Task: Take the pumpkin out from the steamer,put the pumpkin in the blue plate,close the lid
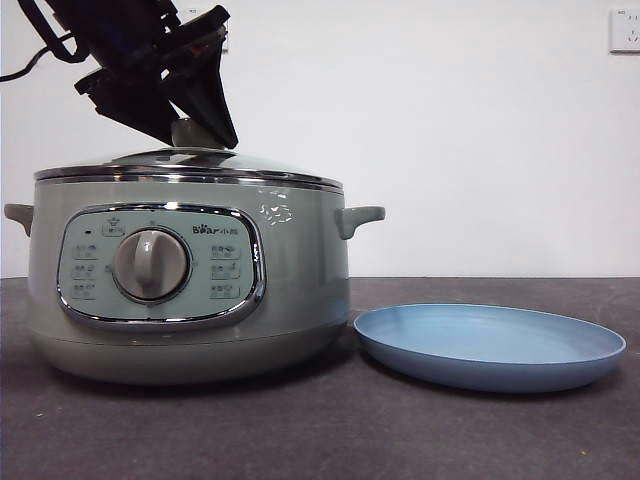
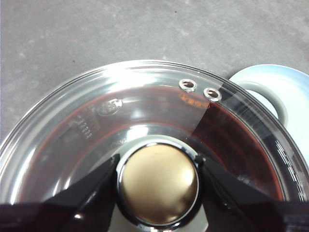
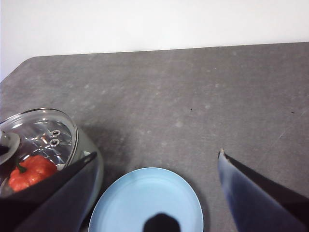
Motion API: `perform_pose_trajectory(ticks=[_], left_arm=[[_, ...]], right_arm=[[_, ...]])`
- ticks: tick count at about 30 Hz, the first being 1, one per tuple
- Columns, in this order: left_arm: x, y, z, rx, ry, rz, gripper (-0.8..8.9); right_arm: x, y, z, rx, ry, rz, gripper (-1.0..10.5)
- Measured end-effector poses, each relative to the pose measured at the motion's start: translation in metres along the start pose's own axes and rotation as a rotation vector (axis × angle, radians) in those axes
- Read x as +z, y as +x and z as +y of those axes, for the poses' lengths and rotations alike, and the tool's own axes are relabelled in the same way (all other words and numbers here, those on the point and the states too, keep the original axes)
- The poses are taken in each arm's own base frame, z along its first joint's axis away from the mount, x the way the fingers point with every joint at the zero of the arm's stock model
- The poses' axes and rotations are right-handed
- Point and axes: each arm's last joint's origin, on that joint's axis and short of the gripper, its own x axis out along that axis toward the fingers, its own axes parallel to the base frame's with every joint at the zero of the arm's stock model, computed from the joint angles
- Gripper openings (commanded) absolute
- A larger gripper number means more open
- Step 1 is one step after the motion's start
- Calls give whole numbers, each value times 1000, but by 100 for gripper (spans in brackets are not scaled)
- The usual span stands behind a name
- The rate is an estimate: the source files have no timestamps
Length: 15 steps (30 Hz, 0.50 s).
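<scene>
The steamer [image 1: 190, 290] is showing the word "Bear" beside a few small characters on its control panel, above the grey dial [image 1: 151, 264]; a faint white mark is sitting higher on the body near the right handle. Orange-red printing is curving along the glass of the lid [image 2: 145, 111] next to two small steam holes [image 2: 200, 89], but it is too blurred to read, as is an etched stamp on the glass.

The left gripper [image 2: 158, 186] is reaching down over the lid, its two jaws standing one on each side of the round knob [image 2: 158, 182] and gripping it. In the front view the lid is sitting closed on the steamer's chrome rim.

The right gripper [image 3: 157, 157] is hanging with its jaws wide apart and nothing between them; the blue plate [image 3: 145, 198] is lying below the gap between them.

Only the right wrist view is showing the pumpkin [image 3: 31, 173], which is lying inside the steamer under the glass, just beyond one jaw. The front view is hiding it behind the steamer's wall, while showing the plate resting on the dark table [image 1: 320, 440] just beside the steamer.
</scene>
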Motion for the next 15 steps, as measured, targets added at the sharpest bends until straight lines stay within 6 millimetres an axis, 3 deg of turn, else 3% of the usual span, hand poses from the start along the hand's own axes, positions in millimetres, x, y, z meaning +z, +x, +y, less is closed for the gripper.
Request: perform_pose_trajectory(ticks=[11, 15], left_arm=[[0, -3, -1, 1, 4, -16, -8], [4, -27, -3, 11, 13, -87, -8]], right_arm=[[0, 0, 0, 4, 4, 1, 409], [1, 7, 1, 97, 8, 15, 408]])
